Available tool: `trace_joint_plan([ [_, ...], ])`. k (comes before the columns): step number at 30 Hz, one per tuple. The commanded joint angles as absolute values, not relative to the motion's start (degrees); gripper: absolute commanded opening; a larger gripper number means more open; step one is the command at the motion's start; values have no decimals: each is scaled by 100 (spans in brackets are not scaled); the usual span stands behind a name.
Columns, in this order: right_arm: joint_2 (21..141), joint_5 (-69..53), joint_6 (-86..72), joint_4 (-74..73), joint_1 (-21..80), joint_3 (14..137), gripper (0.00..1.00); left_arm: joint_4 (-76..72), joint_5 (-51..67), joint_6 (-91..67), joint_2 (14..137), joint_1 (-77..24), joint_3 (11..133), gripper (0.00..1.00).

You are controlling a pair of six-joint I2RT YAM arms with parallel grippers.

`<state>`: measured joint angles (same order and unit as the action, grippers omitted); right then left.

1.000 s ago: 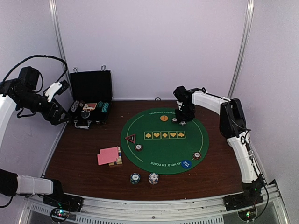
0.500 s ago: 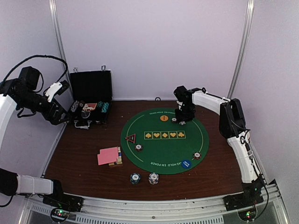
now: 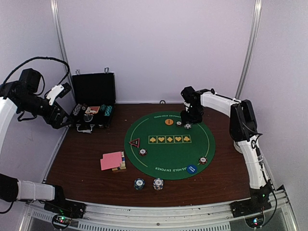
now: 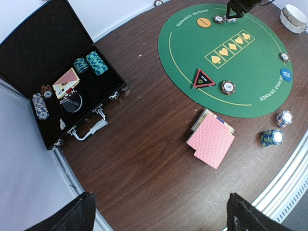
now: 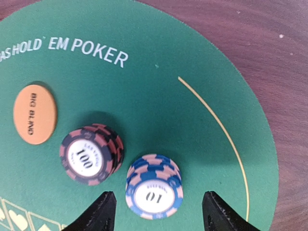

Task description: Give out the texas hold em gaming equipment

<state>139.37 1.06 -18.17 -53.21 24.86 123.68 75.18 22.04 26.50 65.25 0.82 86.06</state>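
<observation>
found the right gripper (image 5: 158, 207) low over the far side of the green mat (image 5: 159, 86), fingers spread and gripping nothing. spotted a blue-and-pink chip stack (image 5: 154, 192) marked 10 standing upright directly between the two fingertips, with a gap showing on either side. noted a black-and-red stack (image 5: 90, 155) marked 100 just left of it, close but apart, and the orange disc (image 5: 34, 114) further left again. judged the 10 stack round, so no long axis to line up with, only the left neighbour to keep clear of when closing. saw the left gripper (image 4: 161, 221) high over the left of the table by the black case (image 4: 43, 53), fingers released and empty, well apart from that stack. reckoned the right arm much the nearer. saw the pink cards (image 4: 211, 142) lying off the mat's near left.
</observation>
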Motion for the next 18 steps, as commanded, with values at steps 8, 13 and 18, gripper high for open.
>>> trace_joint_plan([
  [8,11898,225,-1863,-4954,3276,10955,74,7571,2167,2711,6449,115,8724,97],
  [13,11215,399,-1884,-4917,4141,10210,80,7588,2178,2707,6433,115,8692,98],
  [18,10879,423,-1964,-5067,5094,9866,86,7600,2168,2716,6386,115,8652,97],
])
